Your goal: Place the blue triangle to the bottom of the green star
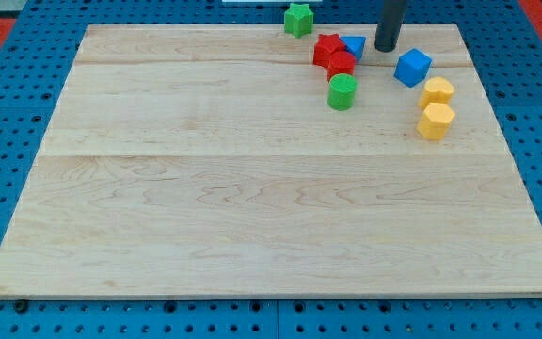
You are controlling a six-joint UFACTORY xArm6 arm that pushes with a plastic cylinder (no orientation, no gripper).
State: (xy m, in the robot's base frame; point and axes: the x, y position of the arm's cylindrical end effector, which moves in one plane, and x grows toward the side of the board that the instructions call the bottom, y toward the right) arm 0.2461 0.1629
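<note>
The green star (298,19) sits at the board's top edge, right of centre. The blue triangle (354,46) lies below and to the right of it, partly hidden behind two red blocks (332,54) that touch its left side. My tip (385,47) stands just to the right of the blue triangle, close to it; whether it touches is unclear. A blue cube (413,67) lies to the right of my tip.
A green cylinder (342,92) lies just below the red blocks. Two yellow blocks (436,106) sit one above the other near the right edge. The wooden board (252,188) rests on a blue pegboard table.
</note>
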